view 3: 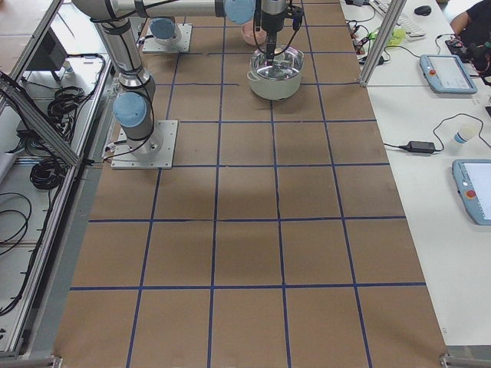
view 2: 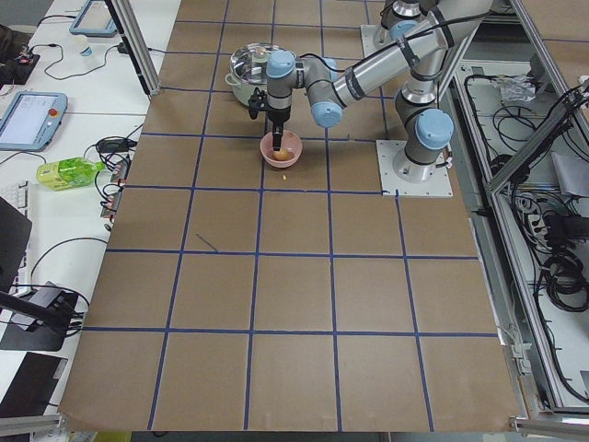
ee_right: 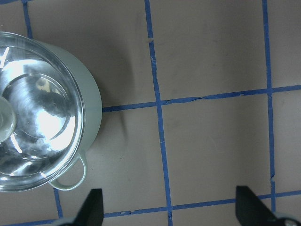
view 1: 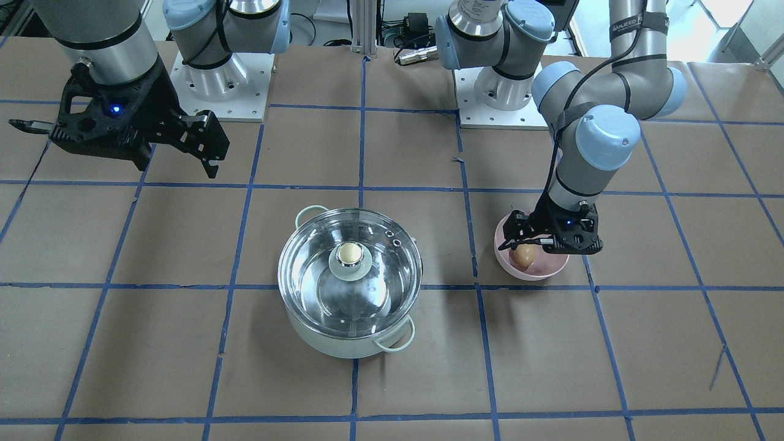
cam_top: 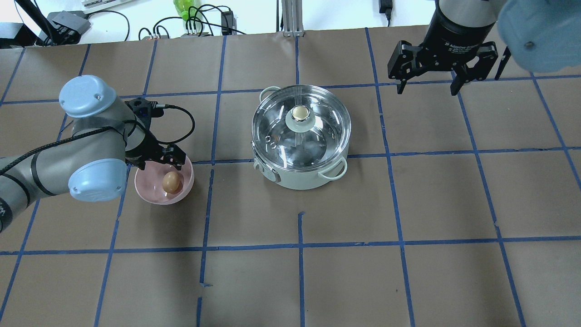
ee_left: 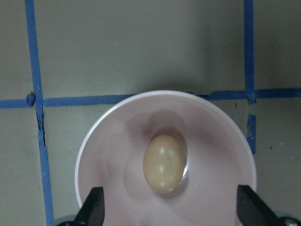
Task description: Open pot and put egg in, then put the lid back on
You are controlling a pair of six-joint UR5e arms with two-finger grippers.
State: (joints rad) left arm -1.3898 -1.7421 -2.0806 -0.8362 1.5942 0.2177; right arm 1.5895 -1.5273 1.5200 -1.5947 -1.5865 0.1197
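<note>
The mint-green pot stands mid-table with the glass lid seated on it, knob up. It also shows in the front view and at the left of the right wrist view. The tan egg lies in a pink bowl to the pot's left. My left gripper is open, low over the bowl, its fingers above the egg without touching it. My right gripper is open and empty, high above the table beyond the pot's right.
The table is brown paper with a grid of blue tape. The arm bases stand at the robot's edge. Cables and a green bottle lie beyond the far edge.
</note>
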